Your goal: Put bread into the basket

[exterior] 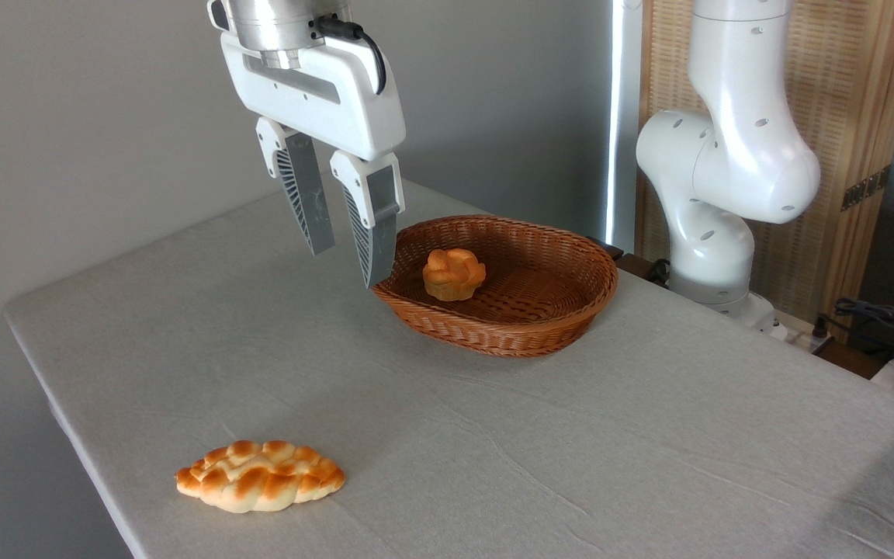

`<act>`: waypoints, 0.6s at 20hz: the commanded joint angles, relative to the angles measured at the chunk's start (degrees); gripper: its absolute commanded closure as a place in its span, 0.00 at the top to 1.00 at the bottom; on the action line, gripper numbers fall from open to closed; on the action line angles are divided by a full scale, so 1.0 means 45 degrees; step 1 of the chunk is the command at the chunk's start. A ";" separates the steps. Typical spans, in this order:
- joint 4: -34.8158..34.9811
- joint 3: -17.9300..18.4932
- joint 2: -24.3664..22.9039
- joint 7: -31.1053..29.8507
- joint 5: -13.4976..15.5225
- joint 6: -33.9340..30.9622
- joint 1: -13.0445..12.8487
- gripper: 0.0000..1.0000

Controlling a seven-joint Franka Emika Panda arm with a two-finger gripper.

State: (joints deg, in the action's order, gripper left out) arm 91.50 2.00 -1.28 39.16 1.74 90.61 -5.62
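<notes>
The bread (259,476), a flat braided loaf of pale cream with golden-orange bumps, lies on the table near the front left edge. The basket (548,318), oval reddish-brown wicker with a low rim, stands at mid-table toward the back. A small round knotted bun (454,274) sits inside it. My gripper (346,264) hangs in the air just left of the basket's left rim, fingers pointing down and open, with nothing between them. It is far above and behind the bread.
The table (649,435) is covered by a light grey cloth; its left edge runs close to the bread. The arm's white base (715,233) stands behind the basket at the right. Cables and a wooden screen lie beyond the table's right end.
</notes>
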 commanded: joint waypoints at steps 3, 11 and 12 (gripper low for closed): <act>-0.0313 0.0161 0.0050 0.0264 0.0102 -0.0292 -0.0020 1.00; -0.0215 0.0181 -0.0009 0.0205 0.0122 -0.0058 -0.0020 1.00; -0.0177 0.0181 -0.0029 0.0166 0.0122 0.0078 -0.0020 1.00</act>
State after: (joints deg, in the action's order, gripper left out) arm 91.41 2.27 -1.36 39.16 1.74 90.62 -5.59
